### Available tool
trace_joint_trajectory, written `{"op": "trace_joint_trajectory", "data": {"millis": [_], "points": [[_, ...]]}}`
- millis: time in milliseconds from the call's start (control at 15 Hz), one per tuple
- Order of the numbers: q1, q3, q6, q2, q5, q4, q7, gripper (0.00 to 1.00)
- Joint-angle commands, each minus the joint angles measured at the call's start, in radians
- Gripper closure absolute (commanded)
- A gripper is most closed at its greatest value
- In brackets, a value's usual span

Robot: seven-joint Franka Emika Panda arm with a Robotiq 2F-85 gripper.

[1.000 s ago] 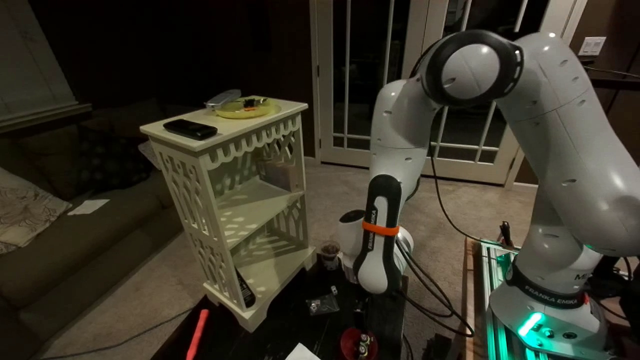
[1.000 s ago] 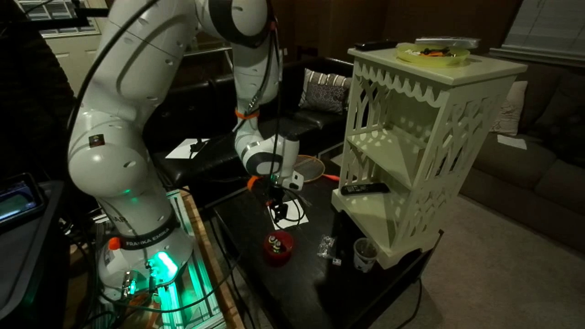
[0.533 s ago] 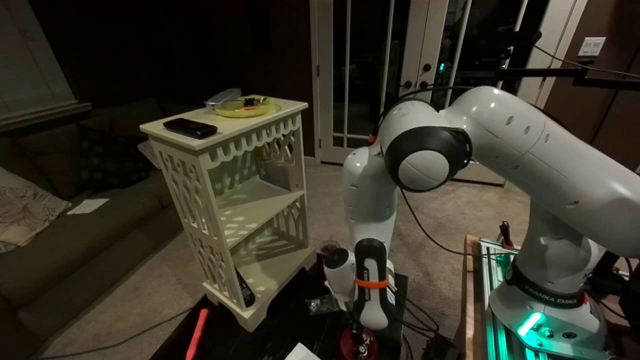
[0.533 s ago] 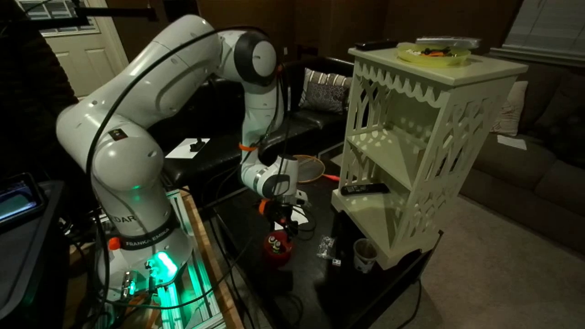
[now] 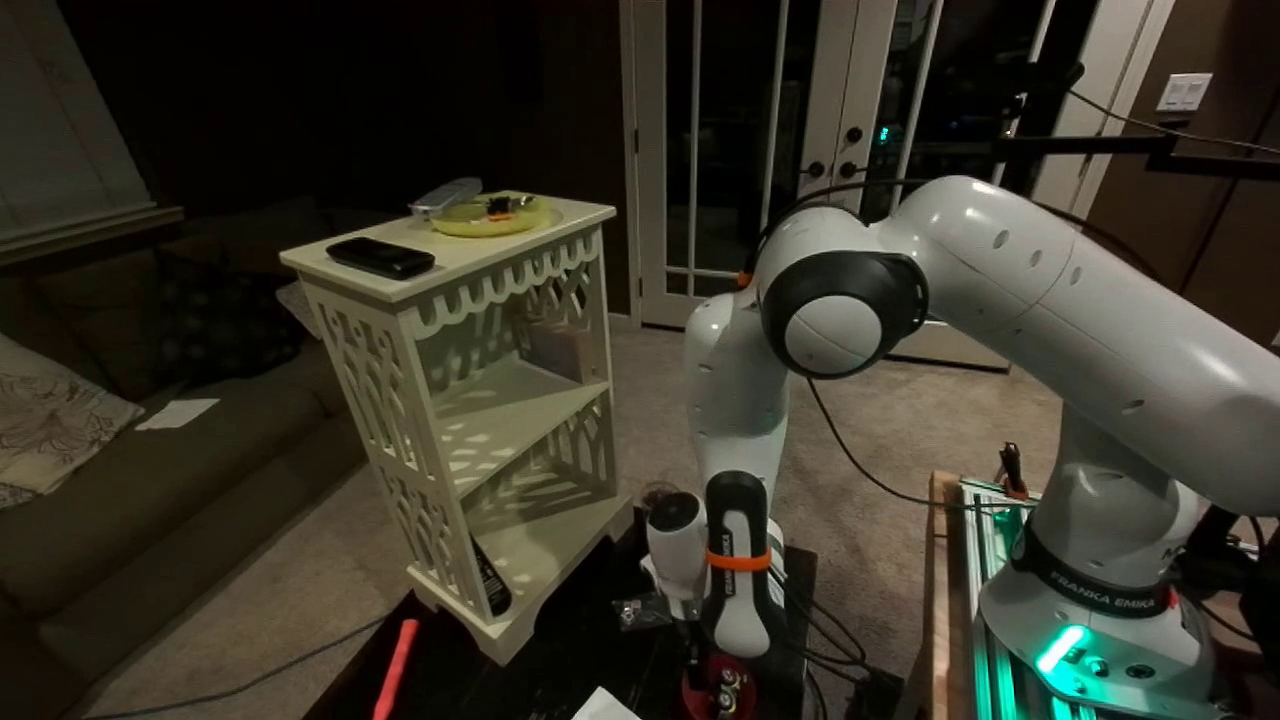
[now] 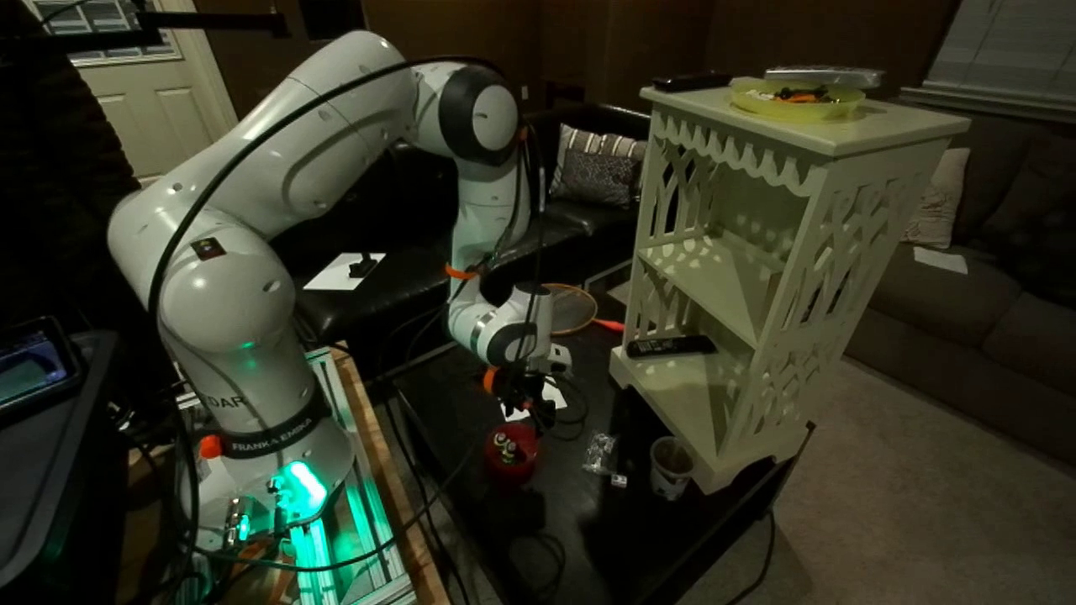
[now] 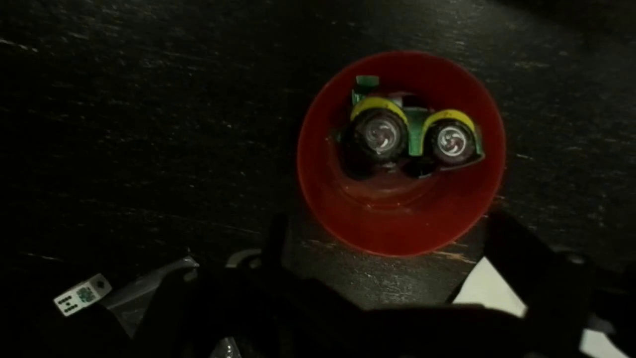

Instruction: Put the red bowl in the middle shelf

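Observation:
The red bowl (image 7: 392, 223) stands upright on the dark table in the wrist view, with a green and yellow wheeled toy (image 7: 415, 132) inside. The bowl also shows in both exterior views (image 6: 511, 475) (image 5: 738, 666). My gripper (image 7: 387, 221) is open and empty, its dark fingers spread wider than the bowl's near edge, one on each side. In an exterior view the gripper (image 6: 538, 413) is just above and beside the bowl, toward the paper. Contact with the bowl does not show. The middle shelf (image 6: 714, 277) of the cream stand shows in both exterior views (image 5: 510, 410).
A box (image 5: 556, 350) stands on the middle shelf at one side. A remote (image 6: 671, 347) lies on the bottom board. A cup (image 6: 672, 472), a plastic bag (image 6: 599, 454) and white paper (image 6: 553, 400) are on the table. A red stick (image 5: 397, 665) lies near the stand.
The arm has come down from higher up to close above the bowl. In the last half second the gripper shifted slightly sideways, away from the bowl. The bowl has not moved.

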Motion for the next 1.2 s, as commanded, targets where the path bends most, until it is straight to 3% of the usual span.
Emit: {"op": "trace_joint_trajectory", "data": {"millis": [0, 333, 667, 1000, 1067, 1133], "points": [[-0.081, 0.049, 0.004, 0.094, -0.053, 0.120, -0.034, 0.00], [-0.122, 0.043, -0.059, 0.140, -0.090, 0.216, -0.075, 0.00], [-0.143, 0.038, -0.250, 0.165, -0.141, 0.278, -0.132, 0.00], [-0.156, 0.047, -0.257, 0.199, -0.169, 0.301, -0.155, 0.01], [-0.157, 0.047, -0.261, 0.209, -0.173, 0.309, -0.157, 0.03], [-0.155, 0.045, -0.265, 0.221, -0.174, 0.319, -0.157, 0.14]]}}
